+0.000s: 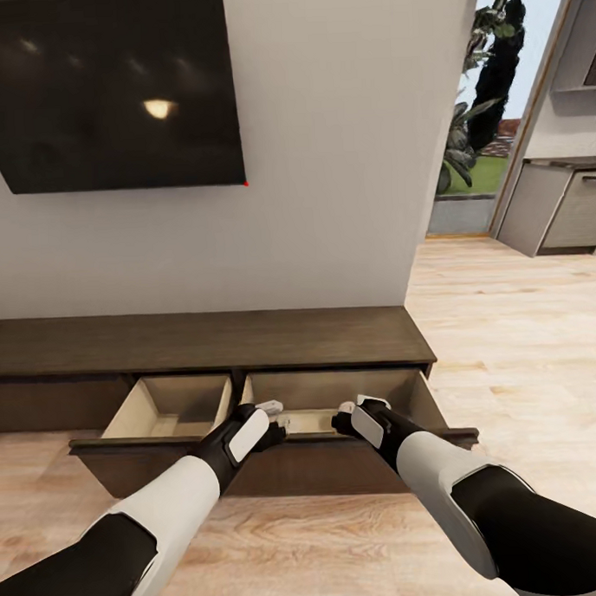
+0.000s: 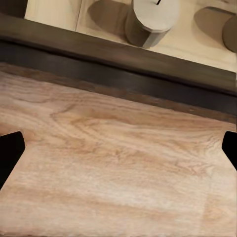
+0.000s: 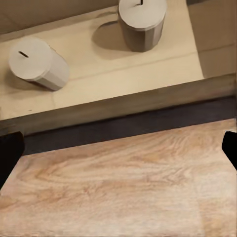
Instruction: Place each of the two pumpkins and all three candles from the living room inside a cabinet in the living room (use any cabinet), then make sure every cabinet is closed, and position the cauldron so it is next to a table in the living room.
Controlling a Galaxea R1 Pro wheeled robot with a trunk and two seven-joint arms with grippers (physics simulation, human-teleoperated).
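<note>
The long dark brown cabinet (image 1: 204, 341) stands against the wall with two drawers pulled out. In the right drawer (image 1: 402, 389) one grey-beige candle (image 3: 141, 22) stands upright and another candle (image 3: 37, 64) stands upright beside it. The left wrist view looks over the drawer's dark front at a candle (image 2: 150, 19), with part of another (image 2: 229, 32) at the frame's edge. My left gripper (image 1: 275, 416) and right gripper (image 1: 351, 410) hover open at the right drawer's front edge, with black fingertips (image 2: 10, 158) (image 3: 231, 148) wide apart and nothing between them. The pumpkins and cauldron are out of view.
The left drawer (image 1: 168, 408) shows a pale wood interior. A dark TV (image 1: 107, 89) hangs on the wall above the cabinet. To the right, wood floor (image 1: 507, 323) leads to grey kitchen cabinets (image 1: 554, 204) and a glass door with plants (image 1: 488, 90) outside.
</note>
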